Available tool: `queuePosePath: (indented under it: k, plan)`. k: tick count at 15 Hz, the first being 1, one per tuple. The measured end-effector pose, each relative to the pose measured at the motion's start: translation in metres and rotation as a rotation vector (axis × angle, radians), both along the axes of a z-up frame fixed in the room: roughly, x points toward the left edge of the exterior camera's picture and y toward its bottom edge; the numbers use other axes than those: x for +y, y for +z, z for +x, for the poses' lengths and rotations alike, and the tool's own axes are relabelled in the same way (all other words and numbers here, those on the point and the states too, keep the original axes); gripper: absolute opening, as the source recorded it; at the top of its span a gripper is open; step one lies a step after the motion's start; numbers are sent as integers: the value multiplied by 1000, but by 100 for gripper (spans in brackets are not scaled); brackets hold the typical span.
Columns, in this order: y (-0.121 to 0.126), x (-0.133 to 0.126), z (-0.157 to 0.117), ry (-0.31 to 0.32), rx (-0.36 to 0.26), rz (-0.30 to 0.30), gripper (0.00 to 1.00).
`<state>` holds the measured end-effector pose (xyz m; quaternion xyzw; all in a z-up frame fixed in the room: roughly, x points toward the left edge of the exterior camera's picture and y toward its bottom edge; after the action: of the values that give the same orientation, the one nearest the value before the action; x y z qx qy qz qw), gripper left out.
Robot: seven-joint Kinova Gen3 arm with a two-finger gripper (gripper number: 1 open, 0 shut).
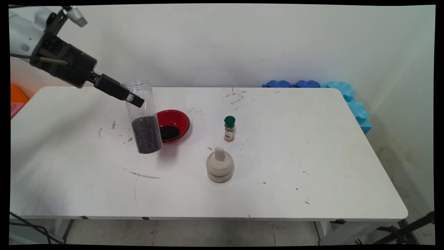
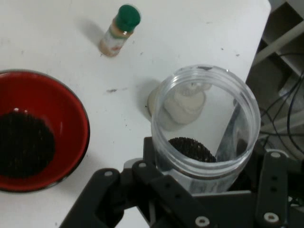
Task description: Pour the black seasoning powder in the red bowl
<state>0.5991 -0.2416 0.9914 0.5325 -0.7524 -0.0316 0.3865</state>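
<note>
Clear plastic jar (image 1: 143, 118), lidless, half-filled with dark grains: rigid, smooth, likely slippery, gripped high. Claw (image 1: 133, 98) clamped its upper wall; red bowl (image 1: 173, 125) stood just beside.

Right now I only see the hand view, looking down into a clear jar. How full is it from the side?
Observer: In the main view, dark grains fill about the lower half of the jar.
Operator: Is it upright?
Observer: Slightly tilted, its top leaning toward the arm. The gripper clasps it near the rim.
Operator: Anything farther off that I miss?
Observer: Blue foam pieces line the far right corner of the table.
</note>
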Motion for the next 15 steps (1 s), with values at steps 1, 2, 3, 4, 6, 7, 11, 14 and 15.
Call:
queuePosePath:
  k: [1, 2, 3, 4, 6, 7, 11, 14, 15]
  plan:
    - [-2, -1, 1, 18, 7, 16, 0]
    - [-6, -1, 3, 43, 17, 40, 0]
    - [-8, -2, 4, 60, 25, 56, 0]
    - [-11, -3, 6, 87, 38, 81, 0]
    - [-19, -4, 11, 150, 68, 139, 0]
    - [-22, -4, 12, 177, 83, 166, 0]
    - [-34, -6, 17, 326, 171, 303, 0]
    - [-43, -7, 18, 431, 228, 397, 0]
    - [-45, -8, 17, 463, 246, 426, 0]
